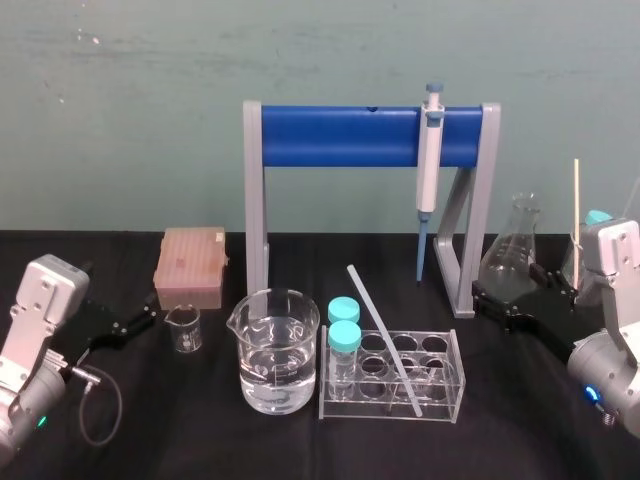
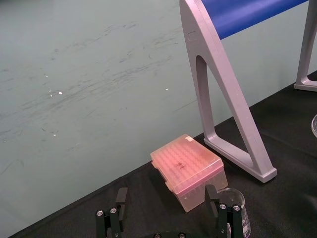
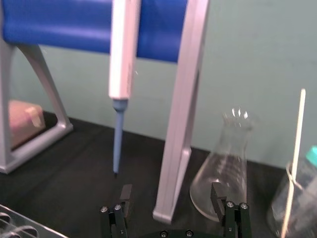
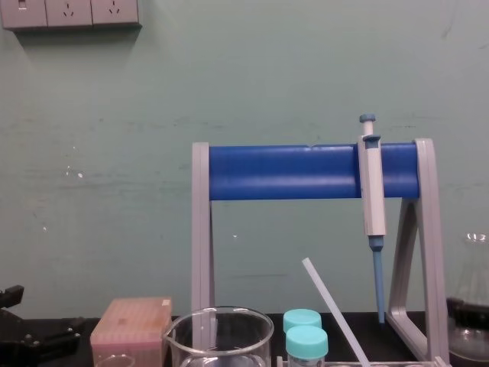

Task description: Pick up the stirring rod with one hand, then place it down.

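Meanwhile left gripper [image 1: 143,322] rests and right gripper [image 1: 497,308] moves, both with jaws spread; lifting the leaning stirring rod [image 1: 384,340] carelessly could topple its rack [image 1: 455,375].

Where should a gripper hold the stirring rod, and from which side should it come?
Grip the stirring rod on its free upper part, above the test tube rack. Its lower end sits inside the rack and it leans up toward the left, so probably come from above.
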